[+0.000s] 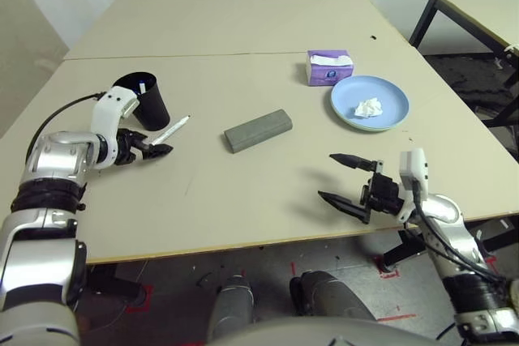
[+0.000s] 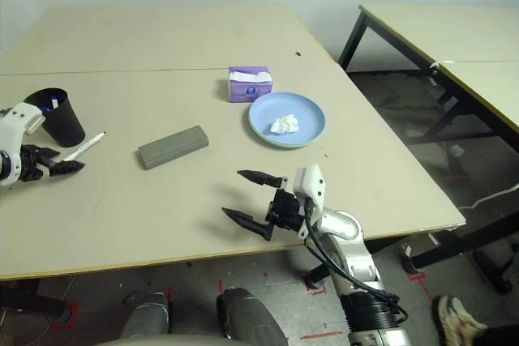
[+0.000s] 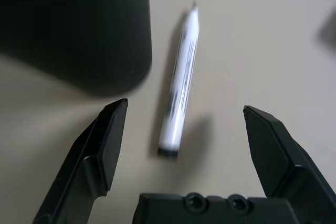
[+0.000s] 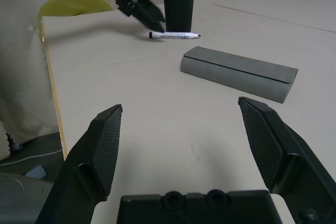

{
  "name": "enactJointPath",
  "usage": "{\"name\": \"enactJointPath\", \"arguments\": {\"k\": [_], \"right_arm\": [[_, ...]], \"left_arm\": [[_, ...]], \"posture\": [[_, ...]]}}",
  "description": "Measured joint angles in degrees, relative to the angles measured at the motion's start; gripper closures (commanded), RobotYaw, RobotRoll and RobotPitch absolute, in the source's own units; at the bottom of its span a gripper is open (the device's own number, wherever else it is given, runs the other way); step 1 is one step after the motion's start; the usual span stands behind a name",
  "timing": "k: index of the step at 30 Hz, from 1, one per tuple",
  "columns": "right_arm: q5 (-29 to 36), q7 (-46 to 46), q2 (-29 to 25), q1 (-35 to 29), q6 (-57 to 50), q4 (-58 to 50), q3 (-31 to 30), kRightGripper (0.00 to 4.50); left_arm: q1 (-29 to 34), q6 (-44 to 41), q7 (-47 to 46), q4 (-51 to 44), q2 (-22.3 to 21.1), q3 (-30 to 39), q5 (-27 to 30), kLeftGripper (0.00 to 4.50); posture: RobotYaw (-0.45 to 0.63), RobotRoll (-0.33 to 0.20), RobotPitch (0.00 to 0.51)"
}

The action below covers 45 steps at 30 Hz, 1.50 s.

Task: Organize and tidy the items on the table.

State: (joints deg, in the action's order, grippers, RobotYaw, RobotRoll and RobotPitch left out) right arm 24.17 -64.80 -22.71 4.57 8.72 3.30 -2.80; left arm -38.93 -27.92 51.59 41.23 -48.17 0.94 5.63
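Observation:
A white marker with a black cap [image 1: 172,130] lies on the table [image 1: 203,200] beside the black cup [image 1: 146,100]. A blue-capped marker [image 1: 141,85] stands inside the cup. My left gripper [image 1: 160,148] is open just short of the lying marker [image 3: 180,85], whose capped end lies between the fingertips, untouched. The grey glasses case [image 1: 257,130] rests mid-table. A crumpled white tissue [image 1: 368,108] lies on the blue plate [image 1: 389,95] at the right. My right gripper [image 1: 327,176] hovers open and empty near the front edge, pointing toward the case [image 4: 239,72].
A purple tissue box [image 1: 328,67] stands just behind the plate. A second table with black legs [image 2: 422,30] stands off to the right. Bare tabletop lies between the case and the front edge.

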Motion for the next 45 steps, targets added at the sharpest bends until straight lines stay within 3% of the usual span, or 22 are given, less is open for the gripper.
{"name": "enactJointPath", "arguments": {"k": [12,30,45], "right_arm": [[0.01,0.97,-0.02,-0.46,-0.01,-0.46,0.00,0.00],[0.02,1.33,-0.20,-0.47,-0.01,-0.75,0.01,0.00],[0.02,1.75,-0.24,-1.59,-0.02,-2.36,-0.02,0.00]], "left_arm": [[-0.08,0.12,-1.37,-0.46,3.19,0.13,-0.13,0.03],[0.46,-3.43,-1.50,0.49,2.56,0.00,-1.51,0.03],[-1.17,0.40,-2.29,5.75,4.06,-0.10,-3.35,0.03]], "posture": [[-0.14,0.000,0.074],[-0.14,0.000,0.078],[-0.16,0.000,0.067]]}}
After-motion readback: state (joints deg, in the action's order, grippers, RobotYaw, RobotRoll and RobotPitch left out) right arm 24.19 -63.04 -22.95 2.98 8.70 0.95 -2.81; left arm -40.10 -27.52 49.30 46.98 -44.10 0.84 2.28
